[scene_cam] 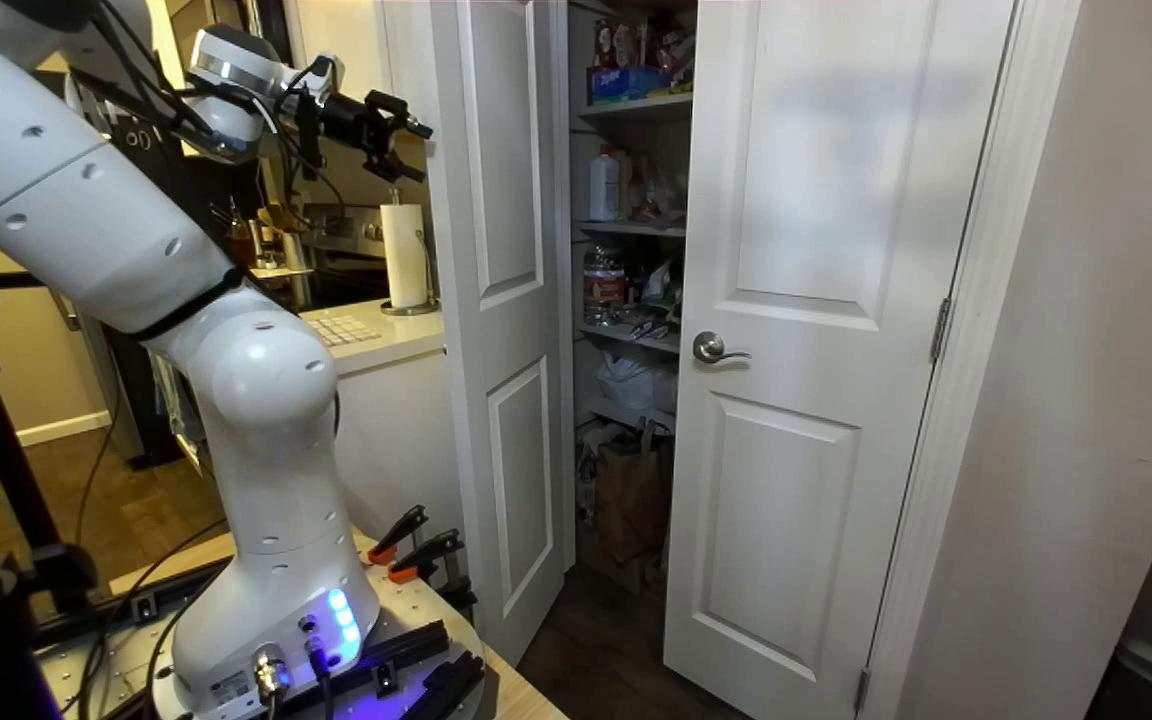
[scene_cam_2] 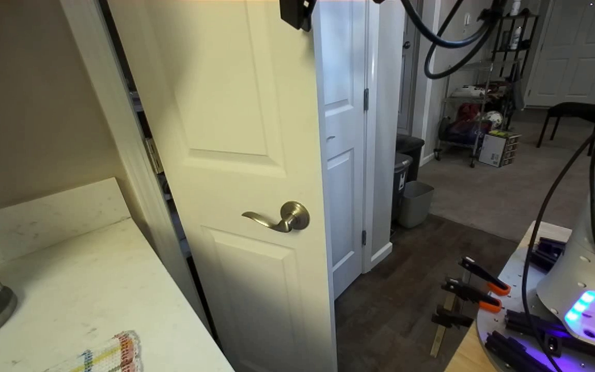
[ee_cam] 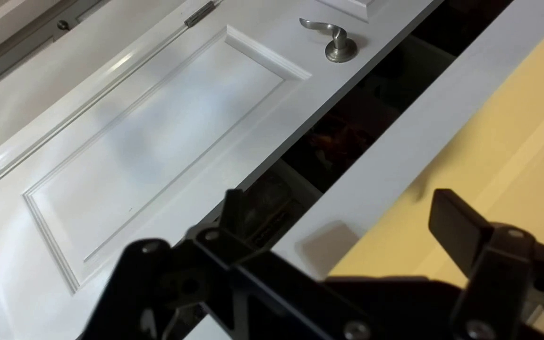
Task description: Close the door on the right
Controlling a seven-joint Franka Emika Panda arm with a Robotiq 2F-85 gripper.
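Beside the counter (scene_cam_2: pixel 96 289), the door (scene_cam_2: pixel 228 183) stood open, jutting out into the room, hinged along its left, a curved lever handle (scene_cam_2: pixel 292 216) near its right edge, that face lit yellow! And just beside its free edge, well above the handle, hung the claw (scene_cam: pixel 416 152), its fingers (ee_cam: pixel 458 229) spread apart; whether either one touched the door, I couldn't tell. Across the gap, the twin leaf (scene_cam: pixel 806 360) stood ajar too, hinged on the opposite side. Between them, shelves (scene_cam: pixel 633 229) showed, a white bottle (scene_cam: pixel 604 185) upright on one, a brown bag (scene_cam: pixel 628 490) down below. Off to the side, a paper towel roll (scene_cam: pixel 404 255) stood on the counter.
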